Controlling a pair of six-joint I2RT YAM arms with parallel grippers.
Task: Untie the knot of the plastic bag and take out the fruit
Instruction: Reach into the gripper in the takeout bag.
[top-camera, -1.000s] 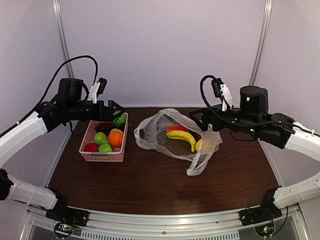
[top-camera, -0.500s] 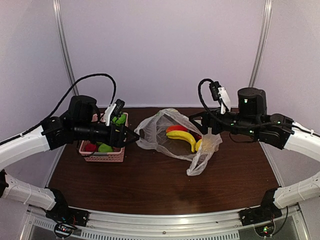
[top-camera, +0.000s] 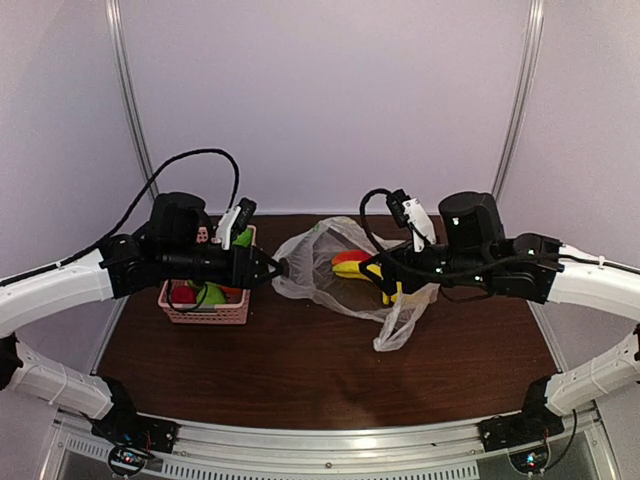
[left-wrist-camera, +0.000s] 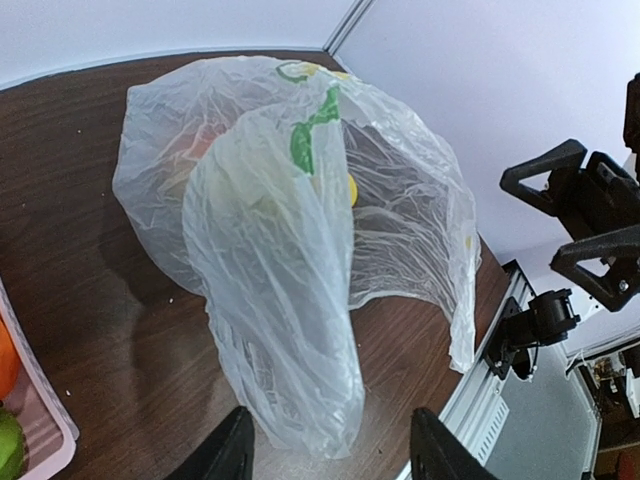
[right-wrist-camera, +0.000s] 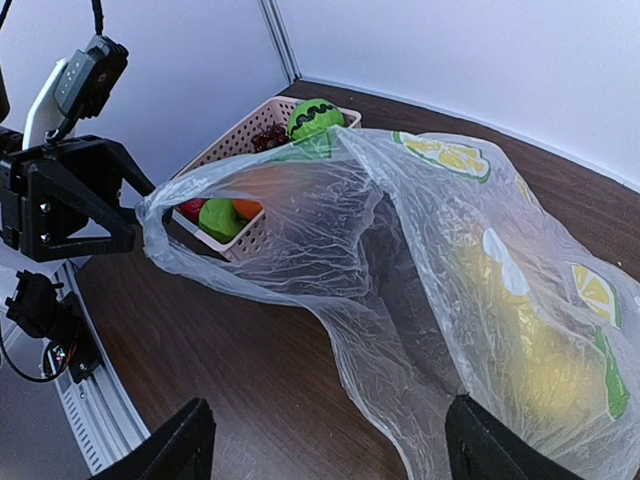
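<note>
— Starting with the left gripper (top-camera: 278, 268)?
— Hovering with jaws half open, gripping nothing. Facing the bag (left-wrist-camera: 290, 250) straight ahead, with one crumpled lobe of film sagging into the gap between the fingers (left-wrist-camera: 228, 455). Touching them or not: cannot tell.
— Getting the same from the other wrist?
— Yes. Showing the bag's thin left edge right at the mouth of that gripper, with one finger above it and one below.
— And the right gripper (top-camera: 374, 268)?
— Gaping, holding nothing. Hanging over the bag, with the film swelling up ahead of and below its fingers (right-wrist-camera: 185, 440).
— Finding any fruit?
— Spotting a banana (top-camera: 347, 268) inside the bag, right under the right gripper, and a red fruit (top-camera: 350, 256) just beyond it. Also glowing yellow through the film, ahead and to the right in the right wrist view.
— Anything outside the bag?
— Sitting in the basket (top-camera: 205, 314), under the left arm and behind its gripper: a green ball (right-wrist-camera: 315, 118) and an orange (right-wrist-camera: 247, 208). Standing near the bag on the table (top-camera: 300, 370), apart from it.
</note>
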